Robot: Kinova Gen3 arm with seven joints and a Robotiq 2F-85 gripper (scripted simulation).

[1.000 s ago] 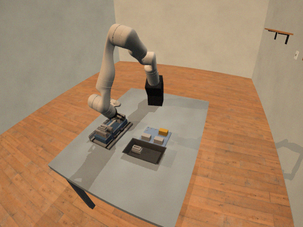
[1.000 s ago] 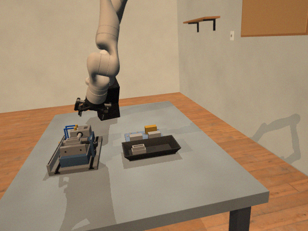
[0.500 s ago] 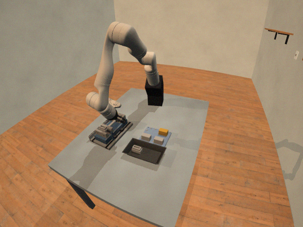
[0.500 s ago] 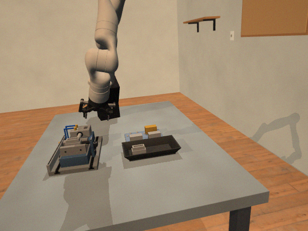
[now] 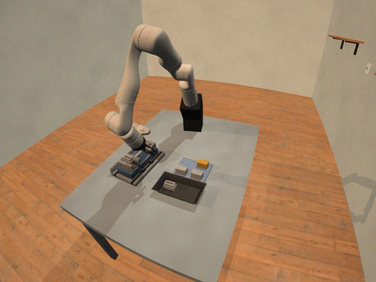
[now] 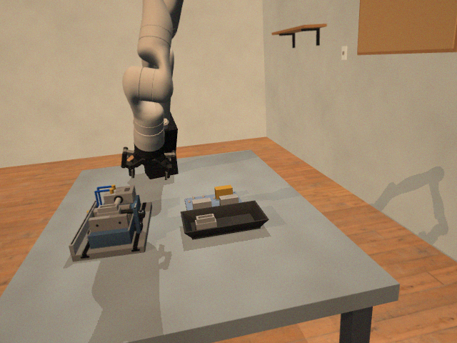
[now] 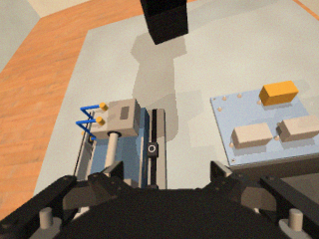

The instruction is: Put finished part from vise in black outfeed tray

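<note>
A workshop-like room, shown by the machine vise [image 5: 130, 173] [image 6: 111, 238] [image 7: 123, 117] on a plain table [image 5: 170, 233] [image 6: 235, 291] [image 7: 199, 65].

The arm arches high and bends down to its tool [image 5: 149, 150] [image 6: 149, 176] [image 7: 166, 171], fingers spread wide and empty.

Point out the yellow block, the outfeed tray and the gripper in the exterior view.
yellow block [image 6: 223, 192]: exterior view, front face
outfeed tray [image 6: 228, 230]: exterior view, near wall
gripper [image 6: 149, 175]: exterior view, midway between fingertips
</note>
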